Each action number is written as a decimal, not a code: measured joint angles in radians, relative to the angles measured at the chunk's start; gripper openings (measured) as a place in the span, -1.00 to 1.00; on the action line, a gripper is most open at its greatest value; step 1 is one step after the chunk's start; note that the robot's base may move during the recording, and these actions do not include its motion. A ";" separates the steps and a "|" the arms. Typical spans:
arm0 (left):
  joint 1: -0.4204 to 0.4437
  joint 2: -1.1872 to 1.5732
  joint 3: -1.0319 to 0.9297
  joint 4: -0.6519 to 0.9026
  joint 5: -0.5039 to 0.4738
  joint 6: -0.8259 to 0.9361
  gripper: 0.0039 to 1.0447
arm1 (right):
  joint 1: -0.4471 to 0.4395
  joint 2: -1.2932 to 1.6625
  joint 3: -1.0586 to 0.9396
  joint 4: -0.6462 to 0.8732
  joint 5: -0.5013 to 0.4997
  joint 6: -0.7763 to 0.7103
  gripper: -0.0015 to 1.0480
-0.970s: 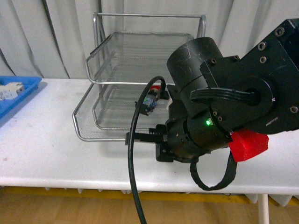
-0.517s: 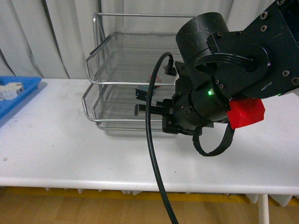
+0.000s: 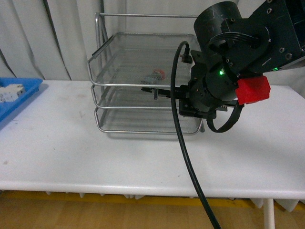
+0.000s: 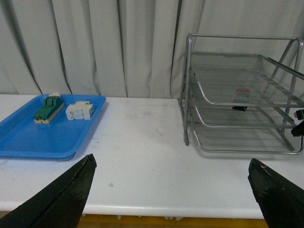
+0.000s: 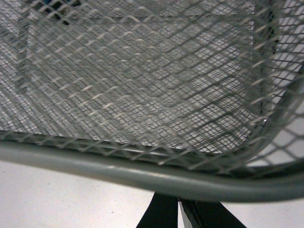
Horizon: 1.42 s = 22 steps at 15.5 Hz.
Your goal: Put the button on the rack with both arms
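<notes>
The silver wire-mesh rack [image 3: 143,52] stands at the back of the white table, with its three shelves pushed in. The button [image 3: 156,75], with its red cap, lies on a mesh shelf inside it, and also shows in the left wrist view [image 4: 242,94]. My right gripper [image 3: 158,92] is shut and empty, with its tips at the rack's front, close to a shelf rim. In the right wrist view the shut fingers [image 5: 161,216] sit right under the shelf's rim tube [image 5: 142,175]. My left gripper [image 4: 173,190] is open and empty over the table's front edge, well left of the rack [image 4: 240,71].
A flat blue tray [image 4: 42,130] lies at the table's far left holding a green block [image 4: 47,108] and a white block [image 4: 79,110]; its corner shows in the front view [image 3: 14,98]. The right arm's black cable [image 3: 183,143] hangs down across the table's front.
The pulled-out middle shelf has slid back into the rack, carrying the button with it. My right arm has moved up and back toward the rack, gripper shut throughout.
</notes>
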<state>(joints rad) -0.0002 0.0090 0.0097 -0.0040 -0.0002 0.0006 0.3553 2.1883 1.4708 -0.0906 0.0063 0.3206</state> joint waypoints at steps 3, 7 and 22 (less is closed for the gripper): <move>0.000 0.000 0.000 0.000 0.000 0.000 0.88 | -0.013 0.016 0.016 -0.014 0.003 0.000 -0.96; 0.000 0.000 0.000 0.000 0.000 0.000 0.88 | -0.015 -0.080 -0.085 0.016 -0.029 0.006 -0.96; 0.000 0.000 0.000 0.001 0.000 0.000 0.88 | -0.361 -1.560 -1.311 0.513 -0.001 -0.290 -0.96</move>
<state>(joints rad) -0.0002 0.0090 0.0097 -0.0032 0.0002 0.0006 -0.0055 0.6285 0.1600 0.4229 0.0051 0.0307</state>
